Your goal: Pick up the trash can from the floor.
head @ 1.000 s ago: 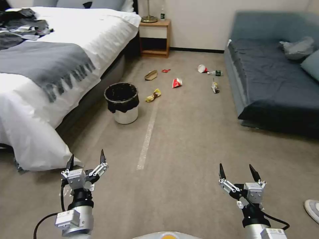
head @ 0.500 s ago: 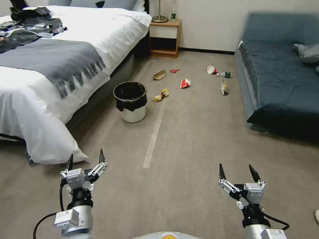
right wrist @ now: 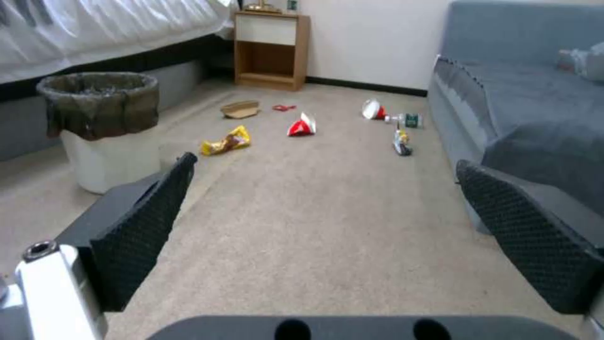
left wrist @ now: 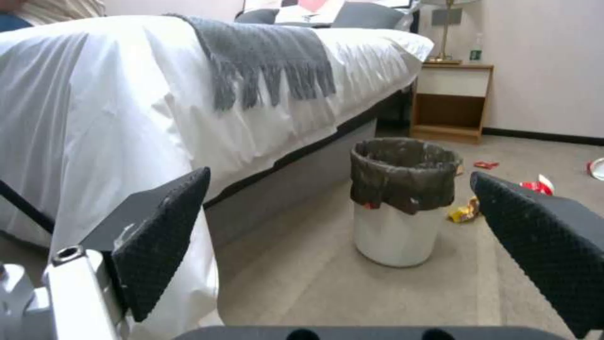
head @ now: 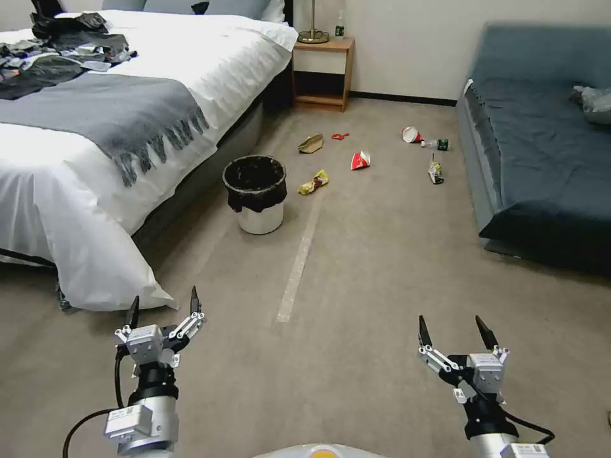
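The trash can [head: 256,194] is a small round white bin with a black bag folded over its rim. It stands upright on the beige floor [head: 356,267] beside the bed, well ahead of both arms. In the left wrist view the trash can [left wrist: 401,198] stands between the spread fingers, still far off. The right wrist view has the trash can [right wrist: 104,127] off to one side. My left gripper [head: 162,307] is open and empty near the bed's corner. My right gripper [head: 453,329] is open and empty over bare carpet.
A white bed [head: 114,127] with a grey throw lines the left, a dark blue sofa [head: 541,152] the right. A wooden nightstand [head: 320,73] stands at the back wall. Several pieces of litter [head: 359,160] lie beyond the bin. A pale tape strip [head: 299,261] runs along the carpet.
The whole head view has shifted right, so the camera turned left and edged forward. The trash can sits nearer the middle of the picture. Both arms hold the same pose.
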Available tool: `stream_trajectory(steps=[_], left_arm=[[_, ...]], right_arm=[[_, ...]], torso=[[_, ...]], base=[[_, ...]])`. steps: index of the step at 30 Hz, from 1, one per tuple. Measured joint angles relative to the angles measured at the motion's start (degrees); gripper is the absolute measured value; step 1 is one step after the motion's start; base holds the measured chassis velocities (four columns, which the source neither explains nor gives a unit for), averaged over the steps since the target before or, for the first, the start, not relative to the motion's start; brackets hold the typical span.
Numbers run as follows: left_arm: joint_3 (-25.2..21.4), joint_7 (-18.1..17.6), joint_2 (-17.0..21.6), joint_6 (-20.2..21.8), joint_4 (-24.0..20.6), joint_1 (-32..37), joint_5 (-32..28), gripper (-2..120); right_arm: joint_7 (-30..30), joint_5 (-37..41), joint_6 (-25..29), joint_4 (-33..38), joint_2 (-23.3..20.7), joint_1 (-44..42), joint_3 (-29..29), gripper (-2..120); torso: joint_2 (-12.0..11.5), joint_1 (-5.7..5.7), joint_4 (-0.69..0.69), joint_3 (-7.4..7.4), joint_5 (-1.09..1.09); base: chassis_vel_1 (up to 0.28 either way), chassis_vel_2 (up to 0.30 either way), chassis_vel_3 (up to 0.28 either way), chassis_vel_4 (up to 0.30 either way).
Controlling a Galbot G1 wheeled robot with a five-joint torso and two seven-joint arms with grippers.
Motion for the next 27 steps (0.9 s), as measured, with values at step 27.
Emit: stream_trajectory(steps=[27], left_arm=[[-0.2,0.1,0.0,-0.1,-0.6,0.3,0.2,100]], right_arm=[[-0.4,0.1,0.7,-0.8,-0.3,0.0,-0.2,100]], torso=[[0.0,0.0,0.0,0.0,0.0]], base=[[-0.138,0.134,0.144,-0.14]])
